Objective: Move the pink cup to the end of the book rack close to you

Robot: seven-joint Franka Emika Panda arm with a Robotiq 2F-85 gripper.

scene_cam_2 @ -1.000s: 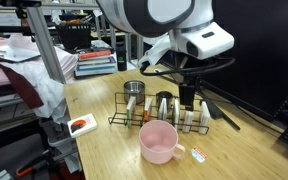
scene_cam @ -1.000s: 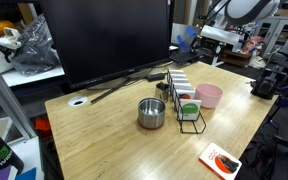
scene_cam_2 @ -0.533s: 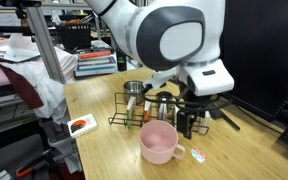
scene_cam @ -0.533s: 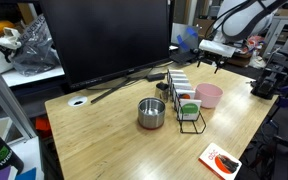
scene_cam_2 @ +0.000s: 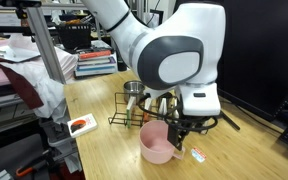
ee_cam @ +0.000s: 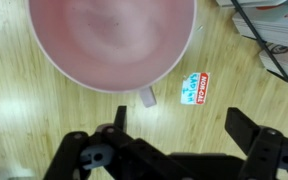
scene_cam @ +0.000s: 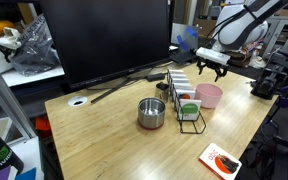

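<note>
Open pincer over the pink cup

The pincer (ee_cam: 174,115) hangs spread wide and empty above the round pink plastic cup (ee_cam: 109,40) (its stub handle points toward the pincer), which stands on the pale wooden desk (scene_cam: 114,145) just beside the black wire book rack (scene_cam: 191,112).

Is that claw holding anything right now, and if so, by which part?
Nothing is held. The claw is open and hovers above the pink cup. Its fingers touch no part of the cup.
</note>
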